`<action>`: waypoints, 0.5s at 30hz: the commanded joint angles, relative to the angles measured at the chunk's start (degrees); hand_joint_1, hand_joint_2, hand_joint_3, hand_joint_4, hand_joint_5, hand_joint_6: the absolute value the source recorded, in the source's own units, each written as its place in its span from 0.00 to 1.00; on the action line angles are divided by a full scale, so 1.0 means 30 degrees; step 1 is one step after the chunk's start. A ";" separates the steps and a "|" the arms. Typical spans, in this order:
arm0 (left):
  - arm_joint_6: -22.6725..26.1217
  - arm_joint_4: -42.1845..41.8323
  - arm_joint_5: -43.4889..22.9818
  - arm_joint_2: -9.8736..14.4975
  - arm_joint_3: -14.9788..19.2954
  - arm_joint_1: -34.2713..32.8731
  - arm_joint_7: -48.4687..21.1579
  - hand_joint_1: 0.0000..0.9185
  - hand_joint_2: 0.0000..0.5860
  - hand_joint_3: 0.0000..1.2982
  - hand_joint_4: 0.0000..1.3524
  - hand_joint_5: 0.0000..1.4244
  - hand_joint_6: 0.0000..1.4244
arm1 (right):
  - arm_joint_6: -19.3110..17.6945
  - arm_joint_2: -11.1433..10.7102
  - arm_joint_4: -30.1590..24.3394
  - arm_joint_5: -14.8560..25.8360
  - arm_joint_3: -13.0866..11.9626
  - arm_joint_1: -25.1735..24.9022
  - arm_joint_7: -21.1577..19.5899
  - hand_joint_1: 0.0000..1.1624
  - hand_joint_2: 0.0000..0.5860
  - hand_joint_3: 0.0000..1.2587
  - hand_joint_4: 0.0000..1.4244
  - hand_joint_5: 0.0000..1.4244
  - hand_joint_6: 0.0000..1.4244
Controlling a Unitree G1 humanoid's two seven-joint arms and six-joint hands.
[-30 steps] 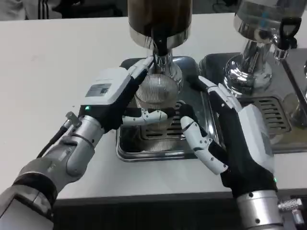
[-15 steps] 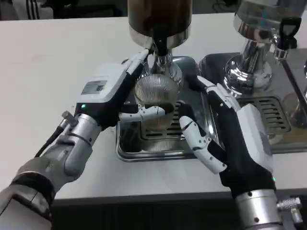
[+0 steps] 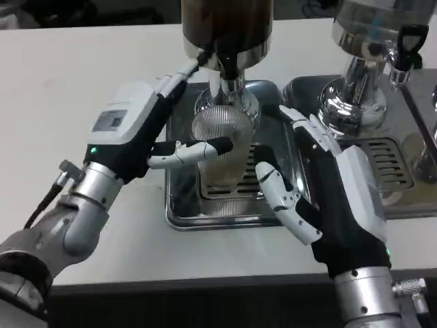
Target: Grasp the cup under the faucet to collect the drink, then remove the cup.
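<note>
A clear ribbed cup (image 3: 222, 147) stands on the drip tray (image 3: 179, 212) right under the black faucet (image 3: 229, 68) of the dark drink dispenser (image 3: 225, 27). My left hand (image 3: 133, 126) comes in from the left and is lifting away from the cup. Its thumb lies across the cup's front and its fingers (image 3: 181, 75) reach up behind the cup beside the faucet. My right hand (image 3: 328, 198) hovers over the tray's right edge, just right of the cup, with its fingers spread and nothing in it. How much drink the cup holds I cannot make out.
A second dispenser with a chrome base (image 3: 355, 102) and a black tap handle (image 3: 410, 37) stands at the right on its own grated tray (image 3: 389, 164). Bare white table (image 3: 75, 82) lies to the left, and the table's front edge (image 3: 205, 277) is close.
My left forearm and palm have swung to the left and up, while the thumb has stayed across the cup. The fingers now reach higher beside the faucet. The right hand has barely moved.
</note>
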 commanded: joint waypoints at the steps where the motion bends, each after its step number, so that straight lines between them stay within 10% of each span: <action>1: -0.1232 -0.0702 -0.0532 0.0909 0.0737 0.0500 0.0421 0.06 0.04 0.00 0.00 0.11 0.21 | -0.0546 -0.0178 0.0409 0.0259 -0.0254 -0.0451 -0.0089 0.16 0.72 0.19 0.10 0.04 0.02; 15: -0.6060 -0.3277 -0.4277 0.3236 0.4098 0.3145 -0.2586 0.00 0.07 0.07 0.02 0.10 0.17 | -0.1192 -0.0584 0.2140 0.1098 -0.0980 -0.0871 -0.0383 0.15 0.72 0.19 0.09 0.04 0.01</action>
